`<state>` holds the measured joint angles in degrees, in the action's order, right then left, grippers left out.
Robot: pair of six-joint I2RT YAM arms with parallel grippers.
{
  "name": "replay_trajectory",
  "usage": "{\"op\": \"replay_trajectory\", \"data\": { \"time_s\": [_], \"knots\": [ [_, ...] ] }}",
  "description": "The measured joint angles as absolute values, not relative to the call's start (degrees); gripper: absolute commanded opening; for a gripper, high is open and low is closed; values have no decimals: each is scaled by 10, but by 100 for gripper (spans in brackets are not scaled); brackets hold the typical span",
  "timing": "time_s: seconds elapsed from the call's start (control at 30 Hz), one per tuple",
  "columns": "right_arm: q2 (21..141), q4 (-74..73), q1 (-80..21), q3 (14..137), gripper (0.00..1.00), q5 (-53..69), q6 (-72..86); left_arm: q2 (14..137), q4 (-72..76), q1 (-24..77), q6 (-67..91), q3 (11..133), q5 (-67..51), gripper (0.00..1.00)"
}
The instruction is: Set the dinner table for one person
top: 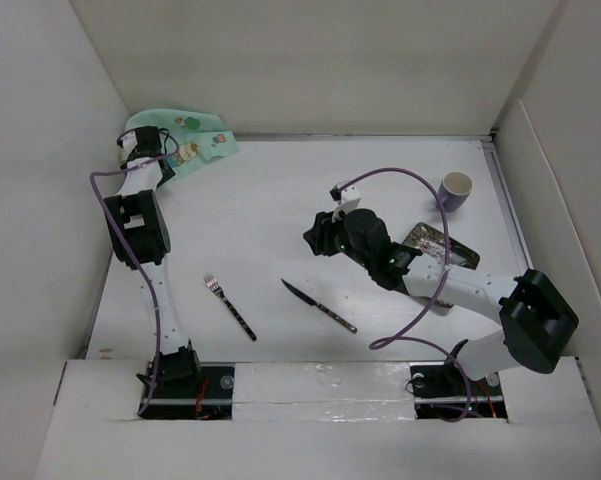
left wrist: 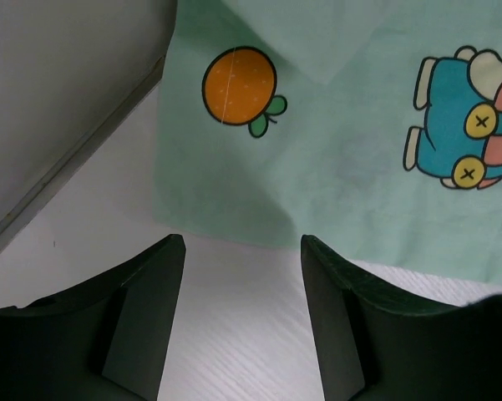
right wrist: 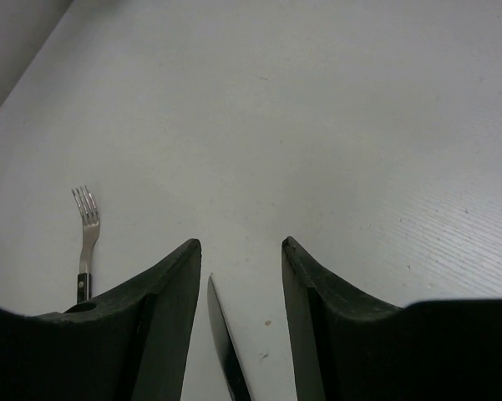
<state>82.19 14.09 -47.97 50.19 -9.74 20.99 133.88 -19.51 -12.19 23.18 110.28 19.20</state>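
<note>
Dinner table (top: 380, 190) fills your top view, white and walled on its sides. Your left gripper (left wrist: 242, 242) hangs spread and empty at the edge of the mint placemat (left wrist: 334, 150) in the far-left corner. Your right gripper (right wrist: 240, 244) is spread too, holding nothing, above the knife (right wrist: 221, 334) tip. The fork (right wrist: 87, 234) lies left of the knife, and 1 cup (top: 456, 190) stands far right.

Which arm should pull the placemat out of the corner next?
Left: the left end effector, open, hovers at the edge of the placemat; the right end effector is elsewhere, over the knife.
</note>
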Motion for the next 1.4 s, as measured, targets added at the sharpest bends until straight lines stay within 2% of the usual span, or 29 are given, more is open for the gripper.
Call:
{"op": "replay_trajectory", "data": {
  "time_s": [0.27,0.4,0.63,0.7,0.73,0.97,1.33,1.4],
  "knots": [
    [834,142,-480,507,49,-89,207,1391,-219,-133,229,1173,181,58],
    [841,140,-480,509,49,-87,206,1418,-236,-136,222,1220,165,52],
    [837,140,-480,509,49,-87,206,1420,-238,-137,202,1220,150,20],
    [830,138,-480,509,49,-88,206,1415,-225,-138,197,1207,150,4],
    [825,138,-480,509,48,-89,206,1411,-218,-139,195,1198,149,0],
    [794,138,-480,509,48,-96,206,1379,-190,-131,194,1145,119,0],
    [771,131,-480,509,48,-111,206,1335,-173,-23,205,1076,47,0],
    [769,132,-480,509,48,-111,206,1325,-175,-12,211,1063,52,18]
  ]
}}
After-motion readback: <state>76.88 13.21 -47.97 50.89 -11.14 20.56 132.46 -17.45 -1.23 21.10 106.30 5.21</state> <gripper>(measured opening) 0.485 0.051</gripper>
